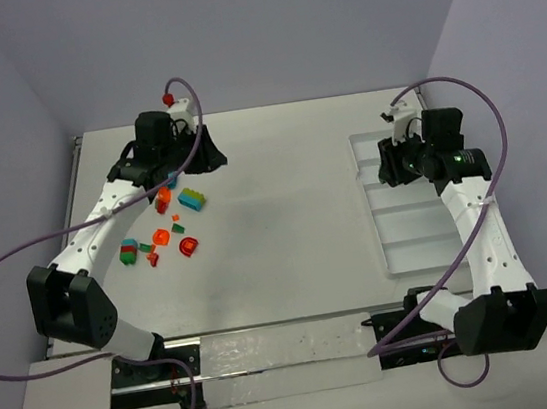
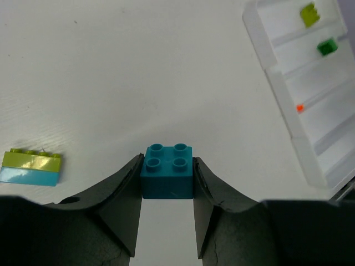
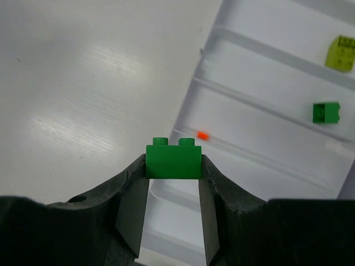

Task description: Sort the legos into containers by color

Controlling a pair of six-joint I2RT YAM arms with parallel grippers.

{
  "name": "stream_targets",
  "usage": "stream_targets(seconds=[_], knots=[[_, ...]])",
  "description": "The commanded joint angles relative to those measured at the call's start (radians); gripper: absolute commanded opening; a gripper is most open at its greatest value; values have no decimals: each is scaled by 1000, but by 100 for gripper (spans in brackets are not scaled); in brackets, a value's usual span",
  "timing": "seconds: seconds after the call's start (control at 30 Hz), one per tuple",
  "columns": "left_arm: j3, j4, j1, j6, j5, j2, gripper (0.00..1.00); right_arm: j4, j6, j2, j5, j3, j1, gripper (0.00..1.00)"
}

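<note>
Clamping teal brick (image 2: 166,173) in left hand (image 2: 167,166), green brick (image 3: 173,162) in right hand (image 3: 173,166), white table (image 1: 285,218), lilac walls (image 1: 261,35)

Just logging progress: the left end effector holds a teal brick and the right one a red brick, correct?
Not quite. The right end effector holds a dark green brick, not red, as the right wrist view shows. The left end effector does hold the teal brick.

White rectangular plastic tray (image 1: 402,260) on right side of table (image 1: 283,203), long axis near-to-far. Loose plastic bricks (image 1: 162,237) clustered on table's left side, nearer arm bases than left tool (image 2: 166,173) is. Teal square brick (image 2: 166,176) between left tool's fingers. Right tool (image 3: 173,166) over tray's left edge, green two-stud brick (image 3: 173,160) between its fingers. In tray: lime brick (image 3: 340,54), dark green brick (image 3: 325,112), tiny orange piece (image 3: 202,135), in three neighbouring compartments.
</note>
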Motion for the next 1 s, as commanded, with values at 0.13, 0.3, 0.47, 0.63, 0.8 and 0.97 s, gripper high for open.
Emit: stream_targets(seconds=[0.13, 0.3, 0.47, 0.63, 0.8, 0.97], knots=[[-50, 72, -92, 392, 28, -11, 0, -191, -64, 312, 108, 180, -133, 0], [-55, 83, -97, 454, 79, -13, 0, -239, -24, 487, 237, 396, -157, 0], [-62, 117, -97, 510, 128, -17, 0, -260, -39, 616, 337, 552, -168, 0], [-17, 108, -97, 490, 99, 31, 2, -239, -125, 716, 421, 548, -187, 0], [-10, 112, -97, 466, 55, 42, 2, -211, -137, 778, 434, 548, -198, 3], [-6, 97, -97, 434, 21, 54, 2, -171, -113, 832, 436, 562, -200, 6]])
